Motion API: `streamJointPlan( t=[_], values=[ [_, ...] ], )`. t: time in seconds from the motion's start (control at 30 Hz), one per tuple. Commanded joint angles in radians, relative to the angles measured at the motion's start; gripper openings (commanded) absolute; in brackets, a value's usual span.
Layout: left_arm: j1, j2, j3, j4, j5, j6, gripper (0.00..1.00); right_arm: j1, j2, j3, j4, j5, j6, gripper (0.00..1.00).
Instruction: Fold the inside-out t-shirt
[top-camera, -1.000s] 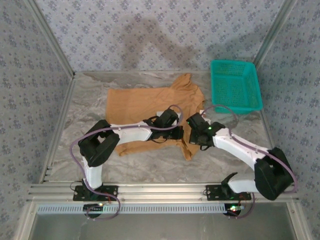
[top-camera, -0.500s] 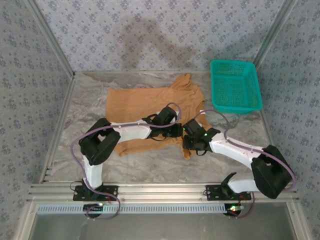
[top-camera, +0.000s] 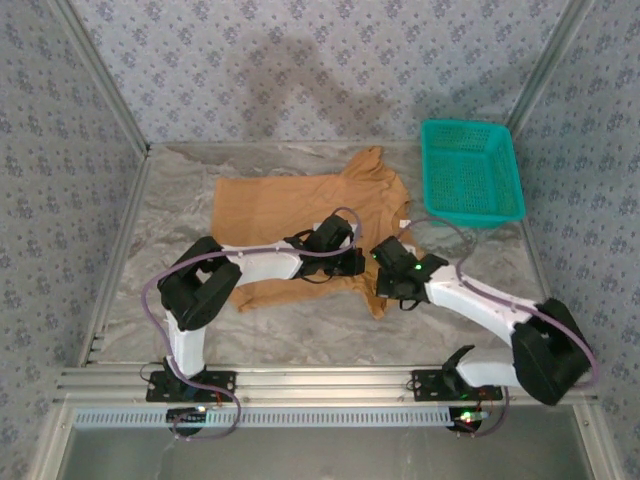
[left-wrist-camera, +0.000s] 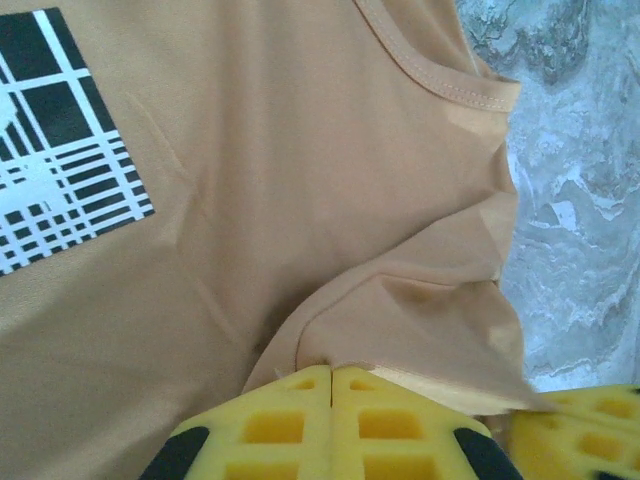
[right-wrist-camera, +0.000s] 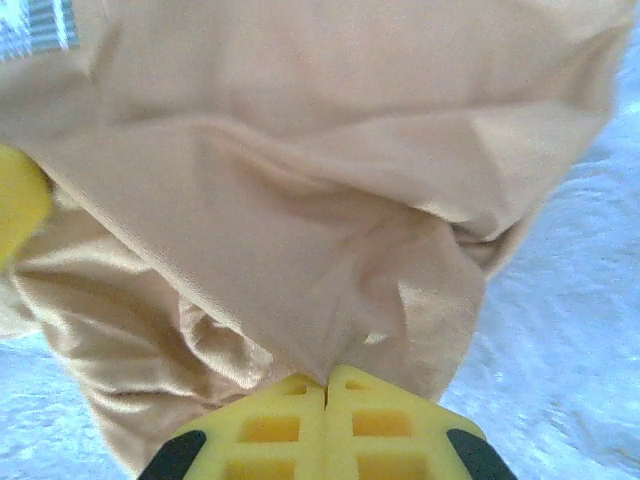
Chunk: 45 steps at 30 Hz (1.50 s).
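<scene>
The orange-tan t-shirt (top-camera: 290, 205) lies spread on the marble table, bunched at its near right corner. A black-and-white checked print (left-wrist-camera: 60, 190) and a stitched hem (left-wrist-camera: 430, 75) show on it. My left gripper (top-camera: 352, 262) (left-wrist-camera: 331, 372) is shut, pinching a raised fold of the shirt at its tips. Close beside it on the right, my right gripper (top-camera: 383, 283) (right-wrist-camera: 326, 380) is also shut, with crumpled shirt cloth (right-wrist-camera: 300, 200) drawn into its tips. One of the left gripper's yellow fingers (right-wrist-camera: 20, 200) shows at the left edge of the right wrist view.
A teal mesh basket (top-camera: 470, 170) stands at the back right, apart from the shirt. Bare marble table (top-camera: 300, 335) lies in front of the shirt and to its left. Patterned walls close in the sides and back.
My right gripper is still at the shirt's near right corner, next to the left gripper, and shut on the cloth there. The left arm has hardly moved.
</scene>
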Motion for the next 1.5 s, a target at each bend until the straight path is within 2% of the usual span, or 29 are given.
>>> streamJointPlan(
  t=[0.0, 0.13, 0.3, 0.33, 0.5, 0.6, 0.77, 0.9, 1.07, 1.23, 1.47],
  values=[
    [-0.026, 0.004, 0.016, 0.046, 0.023, -0.029, 0.0, -0.053, -0.107, -0.057, -0.098, 0.029, 0.047, 0.0],
    [-0.059, 0.046, 0.063, 0.055, 0.033, -0.043, 0.0, -0.116, -0.176, -0.16, -0.081, 0.009, 0.092, 0.0],
    [-0.075, 0.094, 0.112, 0.054, 0.04, -0.049, 0.0, -0.147, -0.174, -0.236, -0.076, 0.011, 0.137, 0.02],
    [-0.077, 0.102, 0.117, 0.055, 0.04, -0.049, 0.0, -0.15, -0.17, -0.241, -0.083, 0.014, 0.143, 0.04],
    [-0.077, 0.12, 0.13, 0.053, 0.036, -0.048, 0.0, -0.145, -0.2, -0.192, -0.13, 0.028, 0.122, 0.25],
    [-0.077, 0.121, 0.132, 0.049, 0.035, -0.044, 0.0, -0.114, -0.247, -0.15, -0.172, 0.01, 0.136, 0.25],
    [-0.077, 0.122, 0.13, 0.044, 0.032, -0.039, 0.0, -0.023, -0.283, -0.138, -0.14, -0.024, 0.192, 0.12],
    [-0.077, 0.122, 0.134, 0.037, 0.032, -0.035, 0.0, 0.003, -0.212, -0.155, -0.036, -0.067, 0.217, 0.1],
    [-0.077, 0.114, 0.135, 0.022, 0.029, -0.025, 0.0, -0.013, -0.085, -0.13, 0.013, -0.053, 0.199, 0.08],
    [-0.077, 0.107, 0.131, 0.015, 0.026, -0.021, 0.0, -0.073, -0.022, -0.128, 0.074, -0.052, 0.171, 0.2],
    [-0.077, 0.108, 0.131, 0.014, 0.028, -0.021, 0.0, -0.13, 0.019, -0.123, 0.13, -0.068, 0.135, 0.25]
  ],
)
